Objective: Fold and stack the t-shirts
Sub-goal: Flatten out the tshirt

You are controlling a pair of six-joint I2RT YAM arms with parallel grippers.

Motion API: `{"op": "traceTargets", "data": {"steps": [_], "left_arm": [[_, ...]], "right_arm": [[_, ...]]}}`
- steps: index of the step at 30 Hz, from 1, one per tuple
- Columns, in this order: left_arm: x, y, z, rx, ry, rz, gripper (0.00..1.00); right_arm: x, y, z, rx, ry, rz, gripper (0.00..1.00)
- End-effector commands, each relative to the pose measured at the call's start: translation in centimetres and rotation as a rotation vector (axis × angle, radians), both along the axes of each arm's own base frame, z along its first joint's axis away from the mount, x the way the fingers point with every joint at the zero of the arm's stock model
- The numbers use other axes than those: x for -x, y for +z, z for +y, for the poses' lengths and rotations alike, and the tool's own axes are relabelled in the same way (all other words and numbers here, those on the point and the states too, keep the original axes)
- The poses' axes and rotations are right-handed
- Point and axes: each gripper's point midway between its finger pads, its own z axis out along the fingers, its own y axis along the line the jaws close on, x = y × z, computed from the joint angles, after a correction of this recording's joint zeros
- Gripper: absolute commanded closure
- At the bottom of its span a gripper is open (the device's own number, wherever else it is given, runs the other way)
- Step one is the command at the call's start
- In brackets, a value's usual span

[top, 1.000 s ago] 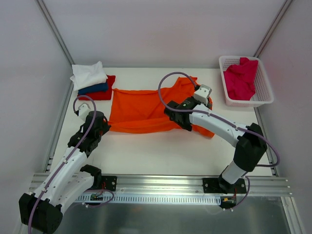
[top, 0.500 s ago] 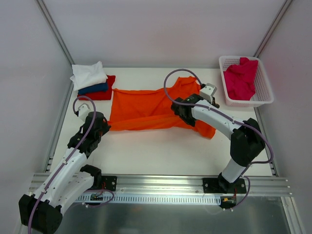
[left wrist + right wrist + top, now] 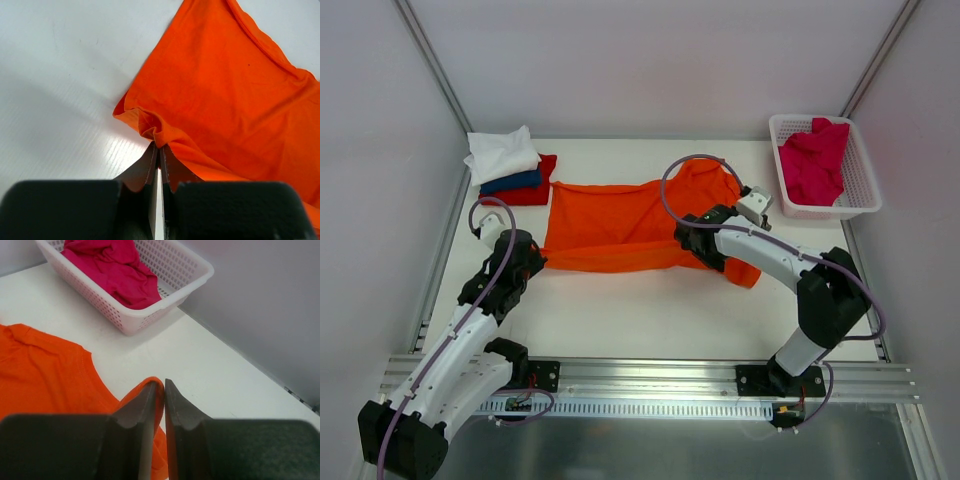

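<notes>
White table (image 3: 620,300); right arm (image 3: 765,248) hides part of orange t-shirt (image 3: 610,225)

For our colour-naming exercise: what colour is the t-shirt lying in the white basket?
The t-shirt is crimson-pink; right wrist view.

Matt cloth, smooth plastic
The large orange cloth t-shirt (image 3: 610,225) looks matt, softly creased; the white plastic lattice basket (image 3: 865,180) looks smooth.

A spread t-shirt (image 3: 610,225) is lying mid-surface (image 3: 650,300). A stack of folded t-shirts (image 3: 505,165) is sitting at the far-left corner. A basket (image 3: 860,205) is holding a crumpled t-shirt (image 3: 812,160) at the far-right.
</notes>
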Motion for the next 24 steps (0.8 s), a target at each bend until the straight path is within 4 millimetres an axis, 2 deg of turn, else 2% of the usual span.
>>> {"op": "traceTargets", "data": {"steps": [1,4,11,15,21,24], "left_arm": [[-0.2,0.7,-0.3,0.010,-0.012,-0.036,1.00],[-0.1,0.7,-0.3,0.010,-0.011,-0.040,1.00],[-0.1,0.6,-0.4,0.018,-0.011,-0.036,1.00],[-0.2,0.5,-0.5,0.025,-0.010,-0.032,1.00],[-0.1,0.6,-0.4,0.025,-0.010,-0.037,1.00],[-0.1,0.5,-0.4,0.023,-0.009,-0.035,1.00]], "right_arm": [[0.2,6.1,-2.7,0.306,0.104,-0.082,0.85],[0.4,6.5,-3.0,0.258,0.098,-0.131,0.81],[1.9,9.7,-4.3,0.077,0.080,-0.338,0.76],[2.0,10.9,-4.0,-0.007,0.086,-0.427,0.67],[1.6,11.3,-3.1,-0.139,0.104,-0.553,0.43],[1.1,11.4,-2.3,-0.178,0.115,-0.587,0.34]]}}
